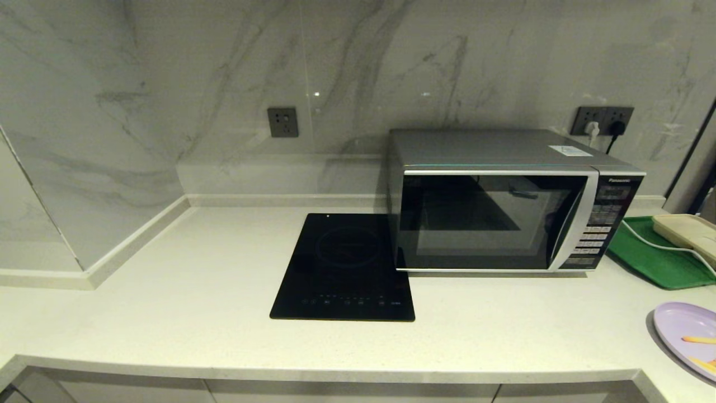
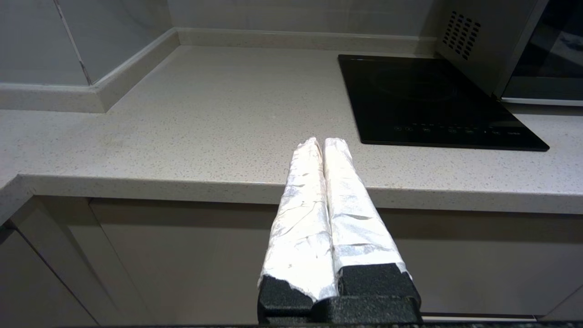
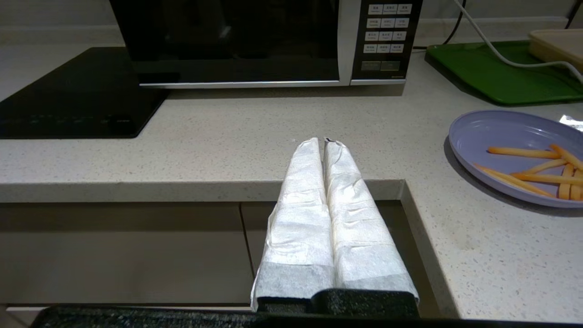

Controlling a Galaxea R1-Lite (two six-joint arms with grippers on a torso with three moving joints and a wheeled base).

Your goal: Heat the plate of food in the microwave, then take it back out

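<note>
Nearest, both pincers hang at the front edge of the pale speckled worktop (image 1: 492, 330), well above its surface. The left pincer (image 2: 323, 142) has its white-wrapped fingers (image 2: 300, 214) pressed together and holds nothing; it points over bare worktop toward the left corner. The right pincer (image 3: 324, 141) likewise has its wrapped fingers (image 3: 360, 228) together on nothing, pointing across the worktop at the microwave's lower right part. Neither shows in the head view.

Just beyond the edge, on the robot's right, the plate of food (image 3: 496, 136) sits flat on the worktop where it juts forward, a round lavender plate with several orange-yellow sticks lying on its far-right part; in the head view it is cut off at the right border (image 1: 679, 327). Bare worktop lies between it and the right pincer.

Farther in, a flat black induction cooktop (image 1: 344, 268) lies near the middle, its right rear corner tucked against the microwave's left side. The microwave (image 1: 503, 218) stands behind and to the right, door shut, dark glass facing forward, black button panel (image 3: 386, 36) on its right end. Nothing stands on the worktop in front of the door.

Right of the microwave lies a green tray (image 1: 651, 257) carrying a cream rectangular box (image 1: 688, 232), with a white cable (image 3: 496, 52) trailing across it. At the back, the marble wall bears a grey socket (image 1: 282, 122) to the left and a socket with plugs in it (image 1: 604, 120) behind the microwave.
</note>
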